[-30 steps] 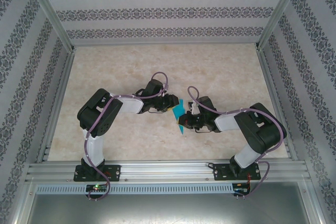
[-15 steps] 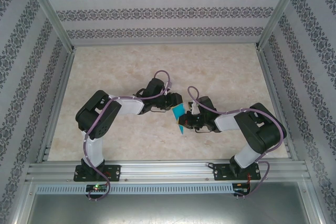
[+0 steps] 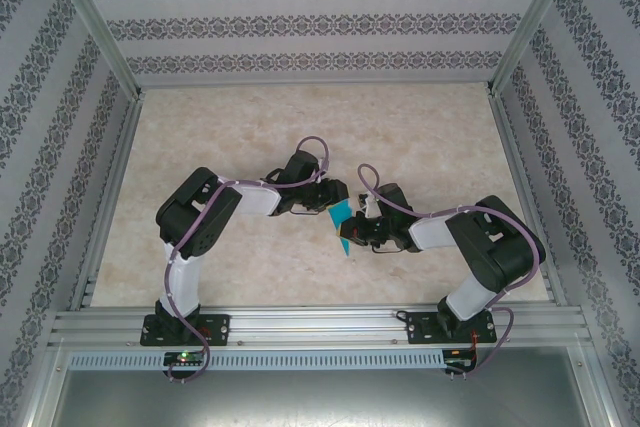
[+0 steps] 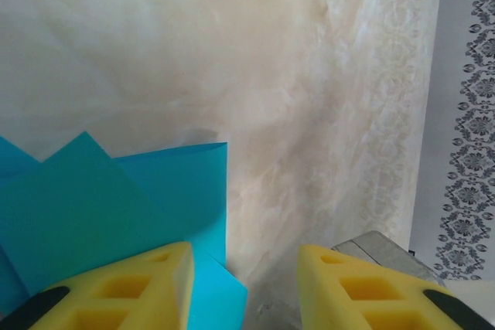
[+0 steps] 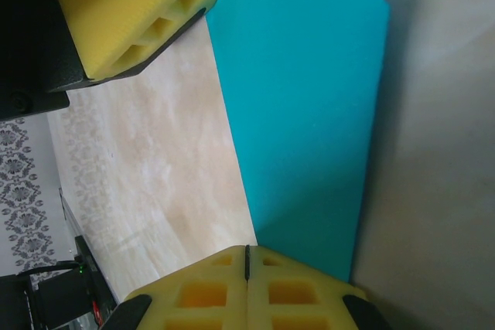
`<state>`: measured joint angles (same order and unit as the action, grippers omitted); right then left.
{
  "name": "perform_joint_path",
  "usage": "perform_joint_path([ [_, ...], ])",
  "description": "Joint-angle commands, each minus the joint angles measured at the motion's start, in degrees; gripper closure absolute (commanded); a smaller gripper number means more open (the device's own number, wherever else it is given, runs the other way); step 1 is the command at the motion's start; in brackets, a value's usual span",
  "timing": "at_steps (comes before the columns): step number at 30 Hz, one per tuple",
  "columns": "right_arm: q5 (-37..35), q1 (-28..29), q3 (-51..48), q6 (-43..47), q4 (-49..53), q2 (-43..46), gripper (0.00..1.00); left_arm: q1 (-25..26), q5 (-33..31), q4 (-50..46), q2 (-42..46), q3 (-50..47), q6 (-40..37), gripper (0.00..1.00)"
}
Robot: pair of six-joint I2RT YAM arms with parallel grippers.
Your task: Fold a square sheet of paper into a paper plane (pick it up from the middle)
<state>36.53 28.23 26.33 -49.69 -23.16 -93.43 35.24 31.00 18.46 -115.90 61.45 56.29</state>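
The square sheet of paper point(image 3: 341, 219) is teal-blue and folded into overlapping layers, lying on the table between the two arms. My right gripper point(image 3: 352, 237) is shut on its lower end; in the right wrist view the yellow pads point(image 5: 201, 291) meet at the paper point(image 5: 309, 113)'s bottom edge, right gripper point(image 5: 246, 256). My left gripper point(image 3: 335, 196) sits at the sheet's upper left, open. In the left wrist view, left gripper point(image 4: 246, 284), one yellow finger point(image 4: 116, 287) overlaps the paper point(image 4: 116, 199), whose right edge reaches into the gap. The left finger point(image 5: 131, 5) also shows in the right wrist view.
The beige marbled table point(image 3: 230, 127) is walled by patterned panels point(image 3: 320, 22) at the back and both sides. An aluminium rail point(image 3: 320, 325) carrying the arm bases runs along the near edge. A grey shape shows by the left gripper's right finger.
The left arm's elbow has swung right and the left gripper has edged closer to the paper's upper part. The right gripper and the paper have stayed in place.
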Motion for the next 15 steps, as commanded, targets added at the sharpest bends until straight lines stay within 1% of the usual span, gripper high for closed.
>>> perform_joint_path([
  [1, -4.89, -0.25, -2.59, 1.39, 9.15, -2.22, 0.98, -1.79, -6.52, -6.76, -1.13, 0.31, -2.91, 0.59],
  [3, -4.77, -0.17, -2.68, 1.39, 9.25, -2.2, 1.0, -2.48, -6.92, -7.73, -0.57, 0.27, -3.69, 0.59],
  [8, -4.56, -0.2, -2.87, 1.36, 9.3, -1.95, 1.0, -4.54, -7.02, -9.82, -0.11, 1.54, -5.82, 0.6],
  [15, -4.37, -0.19, -3.02, 1.42, 9.37, -1.76, 1.0, -7.42, -5.35, -6.44, -0.2, 0.19, -6.76, 0.6],
])
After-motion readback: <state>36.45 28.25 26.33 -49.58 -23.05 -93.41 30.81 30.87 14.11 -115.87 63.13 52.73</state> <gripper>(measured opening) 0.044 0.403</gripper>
